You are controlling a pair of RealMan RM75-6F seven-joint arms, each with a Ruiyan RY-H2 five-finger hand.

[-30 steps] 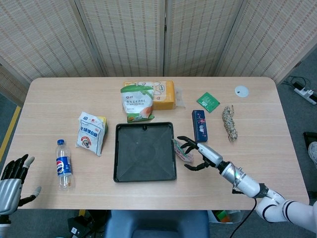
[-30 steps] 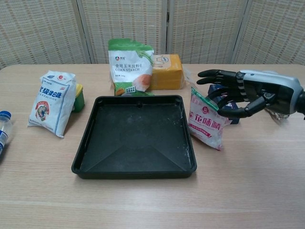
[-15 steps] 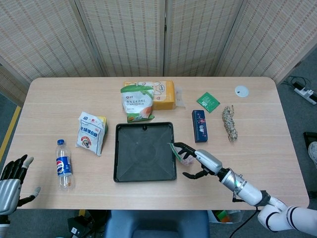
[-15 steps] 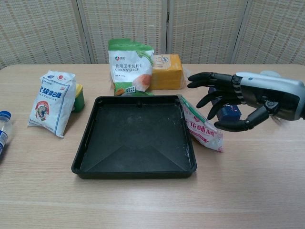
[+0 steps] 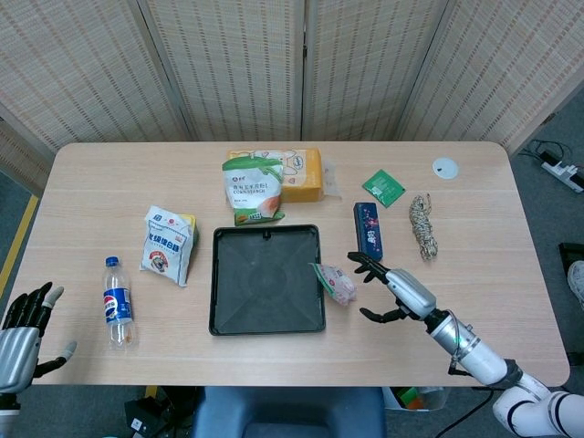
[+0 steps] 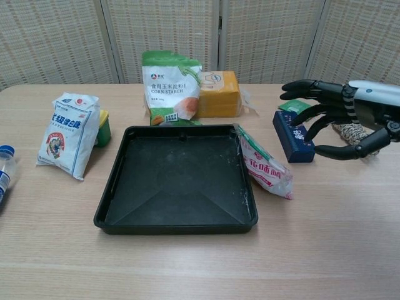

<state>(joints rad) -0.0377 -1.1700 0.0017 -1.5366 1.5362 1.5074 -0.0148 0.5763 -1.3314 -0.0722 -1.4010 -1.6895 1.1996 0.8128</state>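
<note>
A small pink-and-white MSG packet [image 5: 335, 282] [image 6: 265, 165] leans against the right rim of the black tray [image 5: 266, 317] [image 6: 175, 220]. My right hand [image 5: 392, 288] [image 6: 337, 119] hovers to the right of the packet with its fingers spread, holding nothing and clear of it. Behind that hand lies a dark blue box [image 5: 368, 230] [image 6: 292, 135]. My left hand [image 5: 23, 327] is at the table's near left corner, fingers apart, holding nothing, beside a Pepsi bottle [image 5: 116, 304] [image 6: 4, 167].
A corn starch bag [image 5: 252, 188] [image 6: 171, 86] and an orange pack [image 5: 302, 173] [image 6: 220, 93] stand behind the tray. A white bag [image 5: 167, 243] [image 6: 69, 133] lies to its left. A green sachet [image 5: 383, 188], a twine bundle [image 5: 422, 225] and a white disc [image 5: 444, 167] sit at the back right.
My right hand has let the packet lean on the tray rim and drawn back to the right, away from it. The left hand has stayed put.
</note>
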